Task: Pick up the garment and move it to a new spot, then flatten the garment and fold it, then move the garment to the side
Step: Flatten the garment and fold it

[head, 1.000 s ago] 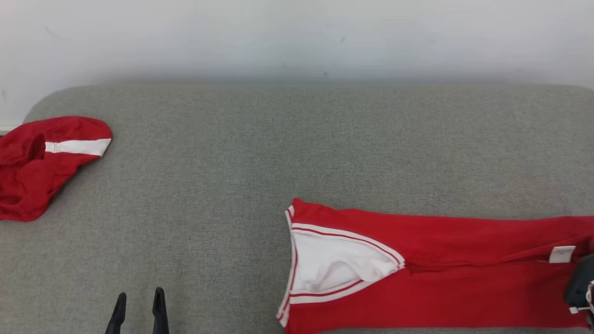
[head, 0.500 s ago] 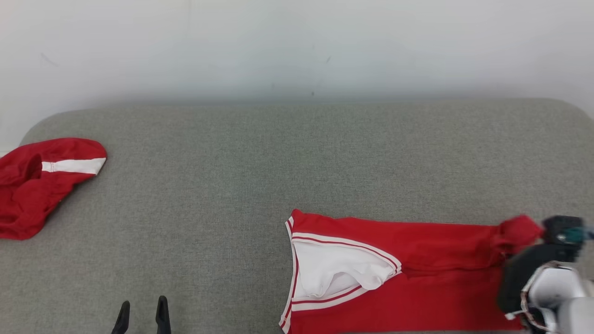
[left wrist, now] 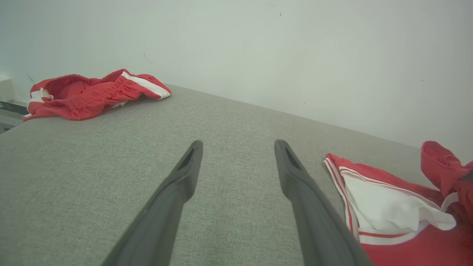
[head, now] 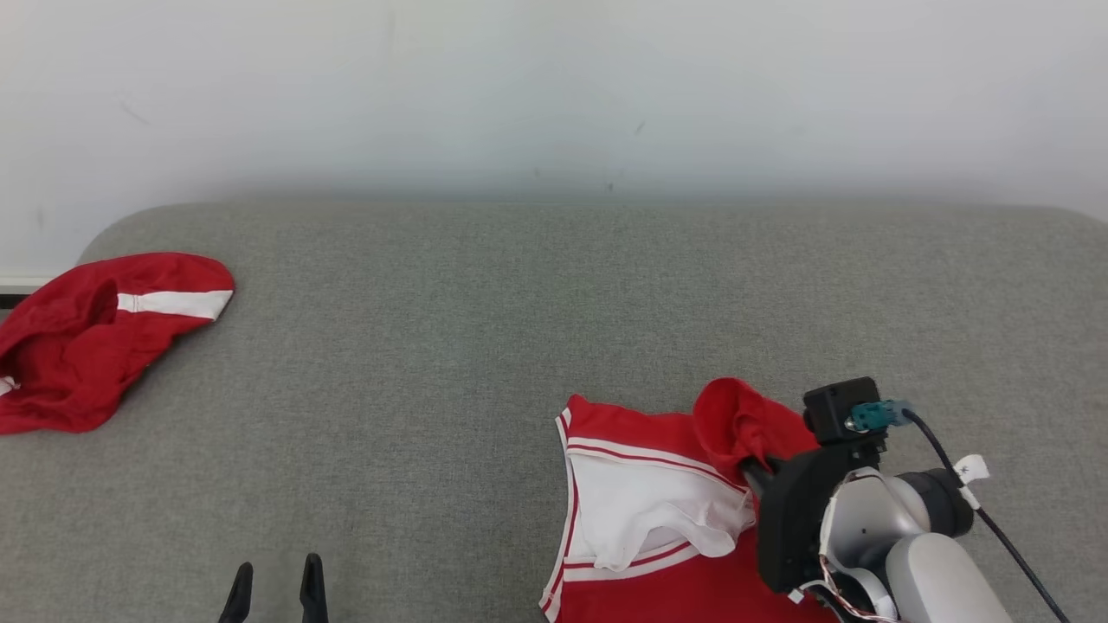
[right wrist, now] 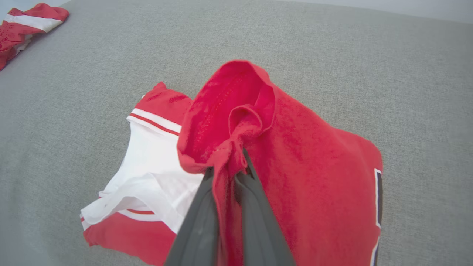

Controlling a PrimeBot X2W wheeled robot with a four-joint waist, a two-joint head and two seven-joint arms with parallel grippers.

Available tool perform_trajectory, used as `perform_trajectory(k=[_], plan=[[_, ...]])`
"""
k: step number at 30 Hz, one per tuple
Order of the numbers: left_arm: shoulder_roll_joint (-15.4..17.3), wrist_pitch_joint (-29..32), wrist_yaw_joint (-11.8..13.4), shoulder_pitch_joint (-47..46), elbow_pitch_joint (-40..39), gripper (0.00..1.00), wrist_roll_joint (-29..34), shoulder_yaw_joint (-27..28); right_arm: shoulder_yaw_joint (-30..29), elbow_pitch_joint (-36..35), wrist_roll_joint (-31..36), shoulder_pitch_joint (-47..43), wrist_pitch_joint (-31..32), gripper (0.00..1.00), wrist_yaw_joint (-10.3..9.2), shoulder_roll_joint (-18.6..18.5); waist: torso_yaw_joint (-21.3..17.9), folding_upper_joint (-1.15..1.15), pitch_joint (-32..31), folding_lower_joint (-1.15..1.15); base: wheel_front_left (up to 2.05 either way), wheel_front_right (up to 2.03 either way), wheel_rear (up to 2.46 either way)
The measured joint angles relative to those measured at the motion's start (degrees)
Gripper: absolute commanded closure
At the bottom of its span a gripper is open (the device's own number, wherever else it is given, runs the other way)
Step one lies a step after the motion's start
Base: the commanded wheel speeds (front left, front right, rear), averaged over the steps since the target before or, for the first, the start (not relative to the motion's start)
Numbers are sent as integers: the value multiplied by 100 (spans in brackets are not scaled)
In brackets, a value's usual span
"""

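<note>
The garment (head: 640, 502) is a red jersey with white V-neck trim, lying at the lower right of the grey cushion. My right gripper (head: 750, 468) is shut on a bunched red end of it, held lifted above the neck area. In the right wrist view the fingers (right wrist: 207, 207) pinch the red cloth (right wrist: 317, 166), which drapes down over the rest of the jersey. My left gripper (head: 273, 575) stands open at the lower left, apart from the garment (left wrist: 384, 207), with nothing between its fingers (left wrist: 184, 177).
A second red garment with a white stripe (head: 86, 337) lies crumpled at the cushion's far left edge. The grey cushion (head: 433, 346) stretches wide between the two garments. A pale wall (head: 554, 86) rises right behind it.
My right gripper has carried the garment's right end leftwards and up, doubling the long red body over toward the neck. The head camera has shifted a little. The left gripper stays put.
</note>
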State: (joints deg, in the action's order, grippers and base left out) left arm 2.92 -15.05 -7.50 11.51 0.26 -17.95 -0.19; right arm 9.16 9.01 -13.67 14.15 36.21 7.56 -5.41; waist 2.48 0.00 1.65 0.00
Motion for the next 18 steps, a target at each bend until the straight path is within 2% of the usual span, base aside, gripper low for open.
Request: perform_trajectory(k=[7,18], plan=[[0,1,0,-13,10,0,-22,-76,567,579,-200,337,-115,100,0,181,216,0,22,0,0,0,0],[1,0,0,-29,43,0,-31,-143,1190,1800,-756,834,-692,100,0,247,474,0,12,0,0,0,0]])
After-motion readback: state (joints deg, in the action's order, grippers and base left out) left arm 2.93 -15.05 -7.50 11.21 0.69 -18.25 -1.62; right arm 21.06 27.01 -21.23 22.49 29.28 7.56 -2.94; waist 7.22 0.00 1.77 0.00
